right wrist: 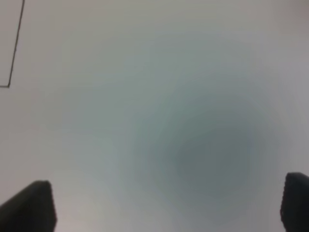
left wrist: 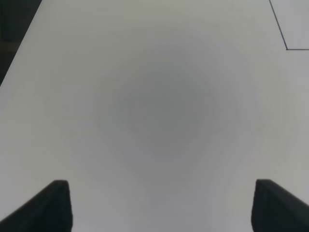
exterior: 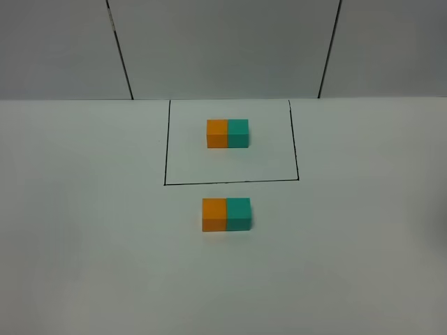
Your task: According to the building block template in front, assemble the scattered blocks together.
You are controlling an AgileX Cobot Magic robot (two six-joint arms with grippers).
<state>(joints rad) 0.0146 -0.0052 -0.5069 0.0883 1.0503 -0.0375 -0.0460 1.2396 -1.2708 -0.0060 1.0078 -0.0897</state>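
Observation:
The building block template (exterior: 228,133), an orange cube joined to a teal cube, sits inside a black-lined rectangle (exterior: 230,183) at the back of the white table. In front of the frame, the scattered orange block (exterior: 214,214) and teal block (exterior: 238,213) stand side by side and touching, orange on the left. Neither arm shows in the high view. My left gripper (left wrist: 161,205) is open over bare table, with only a corner of the black line (left wrist: 286,48) in its view. My right gripper (right wrist: 169,205) is open too, nothing between its fingers, with the black line's corner (right wrist: 9,84) at the edge.
The white table (exterior: 84,230) meets a grey panelled wall (exterior: 223,49) at the back. A dark gap beyond the table edge (left wrist: 14,43) shows in the left wrist view.

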